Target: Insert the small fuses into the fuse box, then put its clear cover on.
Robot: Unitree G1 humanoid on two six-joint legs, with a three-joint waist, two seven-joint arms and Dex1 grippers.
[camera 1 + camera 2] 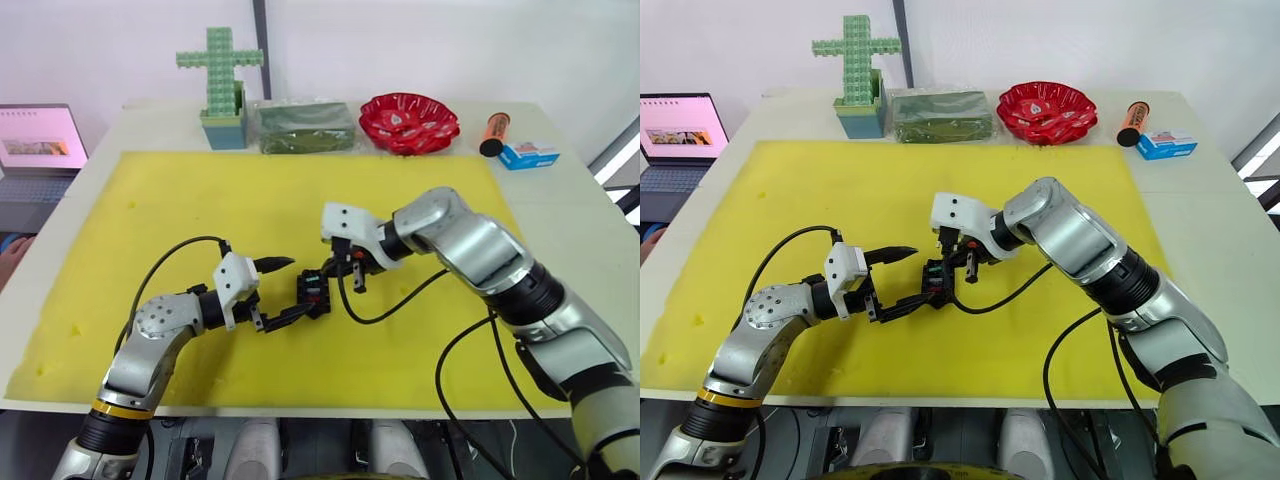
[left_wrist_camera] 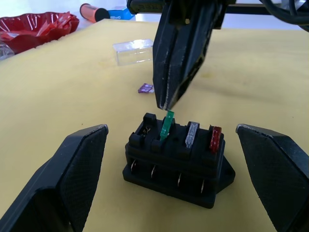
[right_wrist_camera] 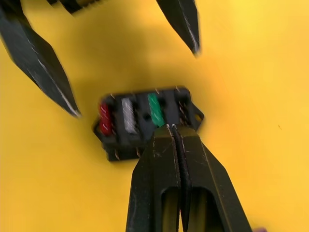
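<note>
Head views show you the fuse box (image 1: 313, 293) on the yellow mat (image 1: 180, 200), between the spread left gripper (image 1: 283, 290) and right gripper (image 1: 352, 283). Left wrist view: right fingers pressed together over the tilted green fuse (image 2: 166, 126); grey fuse (image 2: 191, 134), red fuse (image 2: 215, 139) seated; purple fuse (image 2: 145, 88) and clear cover (image 2: 133, 51) lie beyond.

1. There was one black fuse box (image 2: 176, 162).
2. Three little fuses stood in it: one green fuse (image 2: 166, 125), one grey fuse (image 2: 191, 134), one red fuse (image 2: 215, 139).
3. One purple fuse (image 2: 145, 88) lay on the mat.
4. There was one clear cover (image 2: 134, 51).
5. Two grippers showed: the left gripper (image 1: 280, 290) and the right gripper (image 2: 166, 104).
</note>
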